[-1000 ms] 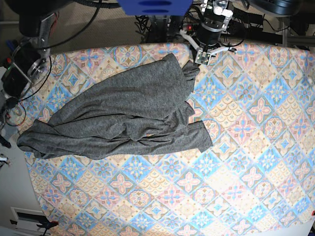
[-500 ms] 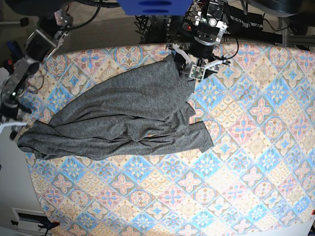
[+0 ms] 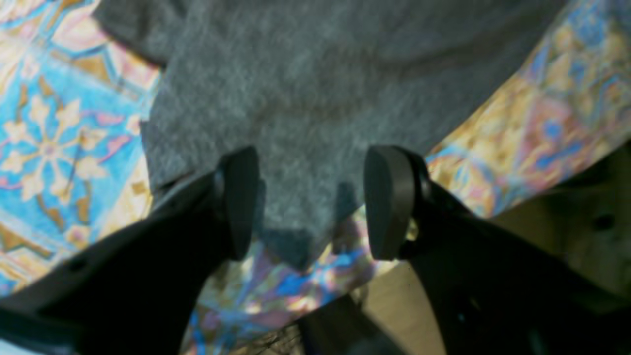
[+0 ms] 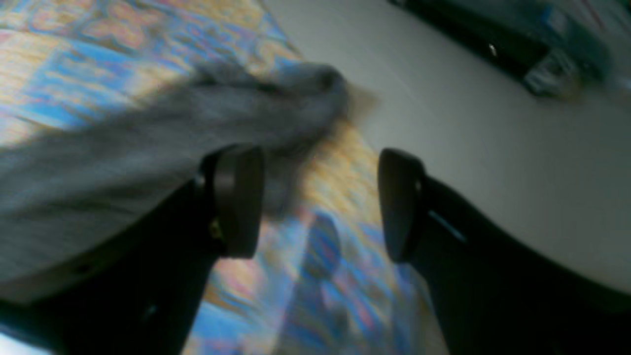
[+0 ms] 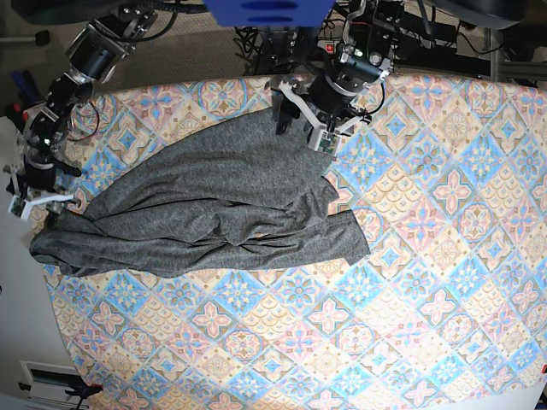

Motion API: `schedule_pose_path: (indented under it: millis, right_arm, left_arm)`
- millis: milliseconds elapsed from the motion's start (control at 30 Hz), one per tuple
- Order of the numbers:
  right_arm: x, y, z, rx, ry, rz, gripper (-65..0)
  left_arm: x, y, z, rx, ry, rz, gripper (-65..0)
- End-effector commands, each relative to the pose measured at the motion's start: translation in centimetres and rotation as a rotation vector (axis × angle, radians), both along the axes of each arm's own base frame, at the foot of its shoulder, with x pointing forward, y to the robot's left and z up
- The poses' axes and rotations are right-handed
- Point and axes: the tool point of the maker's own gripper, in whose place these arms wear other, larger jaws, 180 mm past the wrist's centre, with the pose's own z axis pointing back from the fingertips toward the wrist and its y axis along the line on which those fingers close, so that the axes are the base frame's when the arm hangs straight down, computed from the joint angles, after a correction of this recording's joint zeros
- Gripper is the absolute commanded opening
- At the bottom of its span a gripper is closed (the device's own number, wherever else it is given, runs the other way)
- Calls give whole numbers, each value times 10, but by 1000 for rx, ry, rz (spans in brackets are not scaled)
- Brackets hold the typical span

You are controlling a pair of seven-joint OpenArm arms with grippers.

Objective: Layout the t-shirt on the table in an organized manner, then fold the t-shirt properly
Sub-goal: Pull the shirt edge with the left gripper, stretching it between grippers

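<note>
One dark grey t-shirt (image 5: 214,205) is seen, spread crumpled across the far left part of the one patterned table (image 5: 427,256). No print or writing can be read on it. Two hands are counted. The left hand (image 3: 310,202) is held released over the shirt's far edge, and the right hand (image 4: 318,202) is spread wide above the table edge beside a bunched shirt corner. Cables (image 5: 256,38) are seen behind the table.

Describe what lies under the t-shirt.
The t-shirt lies crumpled on the table, whose diamond-tiled cloth shows all round it. The part beneath the fabric and inside its folds is covered.
</note>
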Motion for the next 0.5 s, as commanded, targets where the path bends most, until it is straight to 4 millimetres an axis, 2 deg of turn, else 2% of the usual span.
schedule_pose_path:
  millis: [0, 167, 233, 333, 400, 467]
  right_arm:
    - [-3, -11, 16, -43, -28, -20, -299]
    - [-8, -3, 5, -21, -15, -17, -299]
    - [-9, -2, 2, -18, -8, -16, -299]
    - [-21, -2, -8, -21, 27, -15, -299]
    - [-22, -1, -10, -20, 33, -12, -299]
    - [-22, -1, -12, -17, 37, -10, -299]
  left_arm:
    - [-1, -3, 7, -38, -8, 6, -317]
    - [-18, 17, -5, -131, 87, 88, -317]
    - [-31, 18, -9, -196, 143, 120, -317]
    - [-49, 22, -16, -233, 202, 151, -317]
    - [-50, 36, -20, -216, 206, 190, -317]
    - [-49, 41, -21, -209, 210, 201, -317]
